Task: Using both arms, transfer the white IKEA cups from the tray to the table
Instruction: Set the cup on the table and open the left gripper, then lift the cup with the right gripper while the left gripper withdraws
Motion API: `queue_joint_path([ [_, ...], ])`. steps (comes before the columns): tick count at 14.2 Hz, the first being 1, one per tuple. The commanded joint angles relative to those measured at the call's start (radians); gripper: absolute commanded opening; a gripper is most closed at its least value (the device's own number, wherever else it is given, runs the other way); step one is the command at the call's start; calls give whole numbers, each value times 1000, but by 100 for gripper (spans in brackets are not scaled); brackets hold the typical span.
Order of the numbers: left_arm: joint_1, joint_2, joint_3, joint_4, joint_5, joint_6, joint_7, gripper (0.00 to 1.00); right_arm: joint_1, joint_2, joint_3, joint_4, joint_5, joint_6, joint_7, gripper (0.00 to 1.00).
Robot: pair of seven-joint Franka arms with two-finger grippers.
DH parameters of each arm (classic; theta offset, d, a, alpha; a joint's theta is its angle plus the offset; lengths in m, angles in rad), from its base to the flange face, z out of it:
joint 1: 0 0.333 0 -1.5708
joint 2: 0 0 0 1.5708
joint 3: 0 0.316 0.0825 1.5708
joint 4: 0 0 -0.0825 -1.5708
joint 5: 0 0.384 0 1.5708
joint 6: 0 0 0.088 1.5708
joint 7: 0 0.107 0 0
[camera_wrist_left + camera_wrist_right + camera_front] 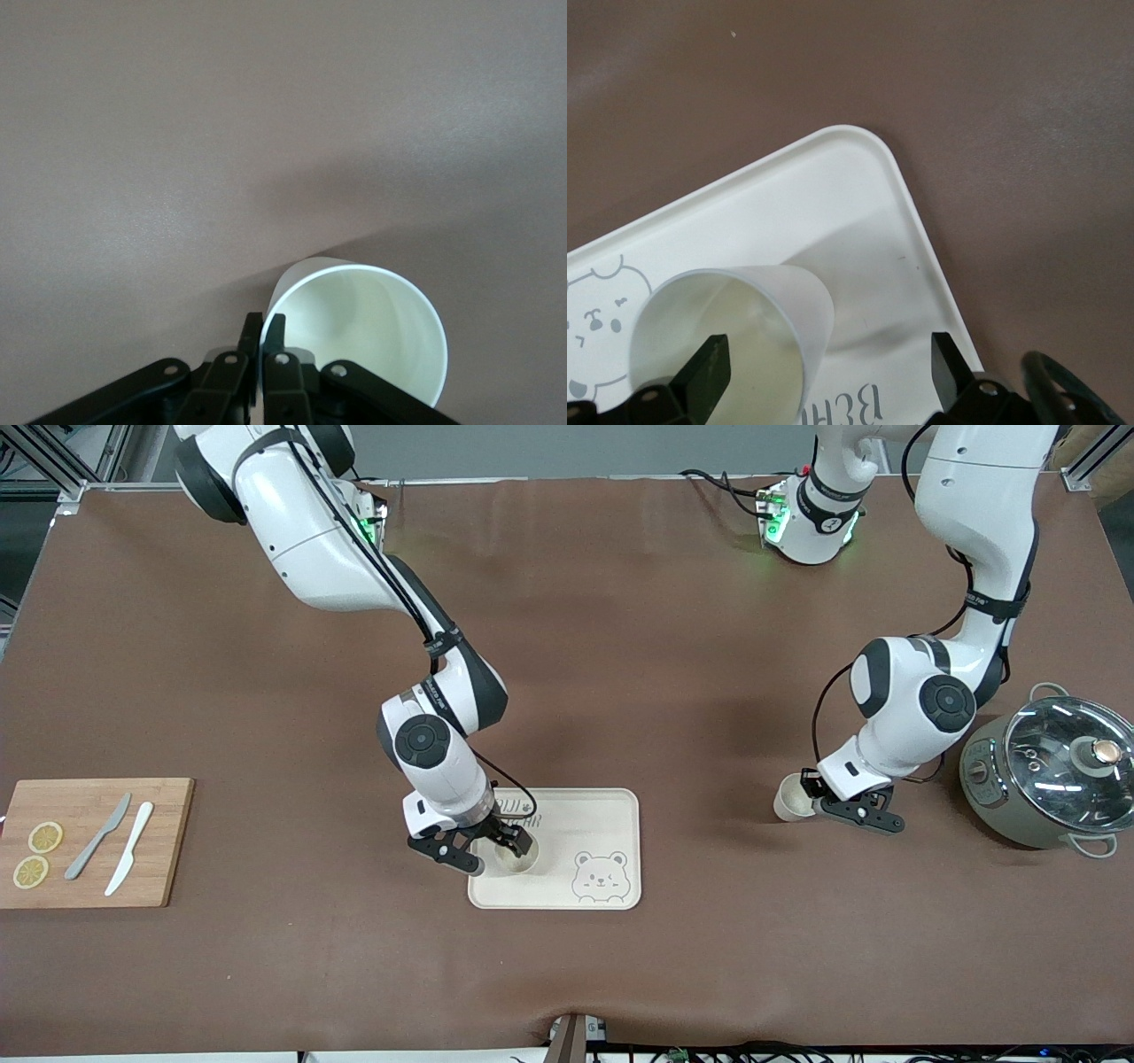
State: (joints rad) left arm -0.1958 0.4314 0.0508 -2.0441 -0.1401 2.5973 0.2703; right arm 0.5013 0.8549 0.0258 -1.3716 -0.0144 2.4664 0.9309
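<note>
Both arms are showing glossy white shells, black joint bands and round black caps; black cables are running alongside, and green lights are glowing at the bases.

Two small off-white handleless cups, slightly tapered, cream inside. First cup upright on the tray, at its end toward the right arm. Second cup near the pot, rim pinched by the left gripper.
</note>
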Motion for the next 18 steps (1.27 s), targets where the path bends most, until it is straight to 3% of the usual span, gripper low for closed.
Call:
queue_joint_path([
  [1, -1, 15, -5, -2, -15, 38, 20, 0, 16, 15, -12, 26, -24, 2, 12, 100],
  [3, -1, 20, -5, -2, -13, 43, 21, 0, 16, 15, -12, 26, -25, 3, 12, 100],
  [4, -4, 20, -3, 2, -9, 43, 27, 15, 17, 15, -12, 26, -25, 3, 14, 100],
  [5, -10, 21, -5, 5, -4, 41, 32, 99, 19, 15, -17, 26, -25, 3, 25, 100],
  [8, -24, -14, -3, 5, -4, 18, 20, 100, 43, 16, -49, 26, -25, 5, 40, 100],
  [9, -21, -52, -3, 8, -4, -46, 18, 100, 43, 16, -49, 26, -27, 9, 40, 100],
  [10, -17, -86, 0, 24, -4, -127, 18, 100, 43, 16, -49, 26, -27, 9, 40, 92],
  [11, -13, -111, 1, 57, -4, -208, 15, 100, 43, 15, -49, 26, -25, 9, 40, 76],
  [14, -13, -125, 6, 192, 0, -418, -32, 100, 43, 15, -49, 26, -25, 9, 42, 41],
  [17, -19, -45, 7, 373, 16, -459, -141, 100, 45, 15, -49, 26, -25, 9, 40, 11],
  [18, -22, -14, 8, 437, 26, -463, -196, 100, 45, 15, -49, 26, -27, 8, 40, 5],
])
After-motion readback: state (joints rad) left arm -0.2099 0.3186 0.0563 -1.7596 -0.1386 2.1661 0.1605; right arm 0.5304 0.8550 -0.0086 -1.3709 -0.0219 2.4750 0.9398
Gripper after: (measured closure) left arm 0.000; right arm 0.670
